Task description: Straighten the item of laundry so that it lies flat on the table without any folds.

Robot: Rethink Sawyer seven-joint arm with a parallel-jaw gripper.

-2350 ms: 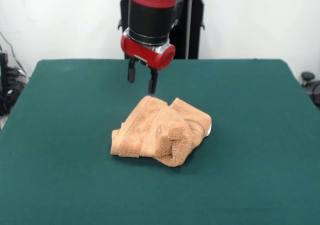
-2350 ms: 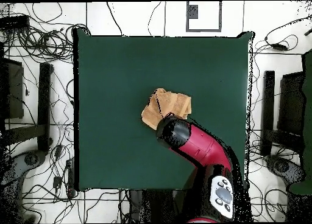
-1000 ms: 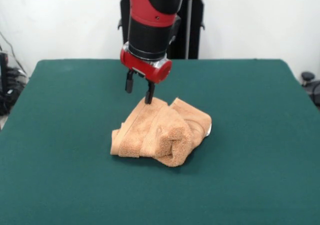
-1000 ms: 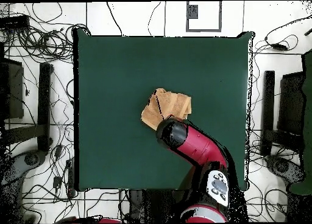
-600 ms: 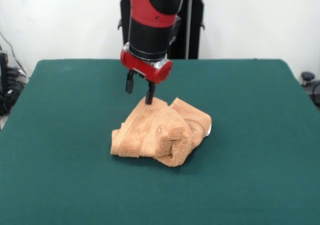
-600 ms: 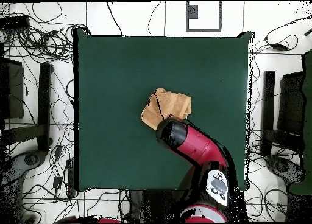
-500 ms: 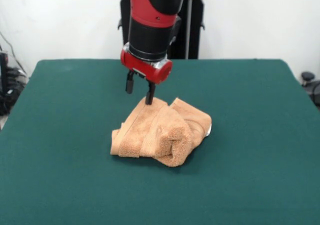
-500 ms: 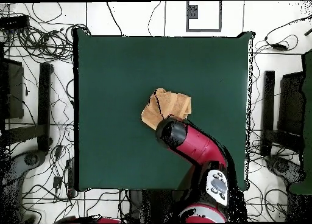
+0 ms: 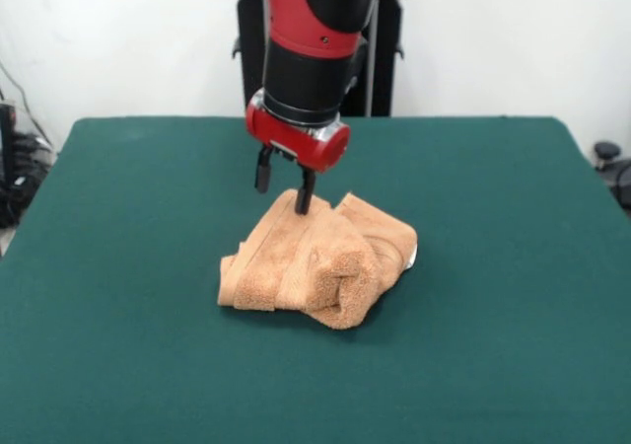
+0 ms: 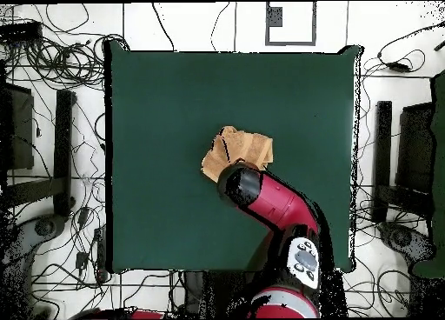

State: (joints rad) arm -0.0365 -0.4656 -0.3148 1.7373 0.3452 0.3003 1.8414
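The item of laundry [image 9: 320,259], an orange-tan terry towel, lies bunched in thick folds near the middle of the dark green table [image 9: 118,217]. From overhead the towel [image 10: 243,149] shows partly, with the arm covering its near side. My gripper [image 9: 284,191] is open and hangs over the towel's far edge. One finger hovers above the top fold; the other stands just beyond that edge. Nothing is held between the fingers.
Cables [image 10: 52,64] and dark equipment stands [image 10: 395,160] crowd the floor on both sides of the table. Green tabletop [image 10: 174,99] stretches wide around the towel.
The gripper has come down toward the towel's far top edge. The towel has kept its shape.
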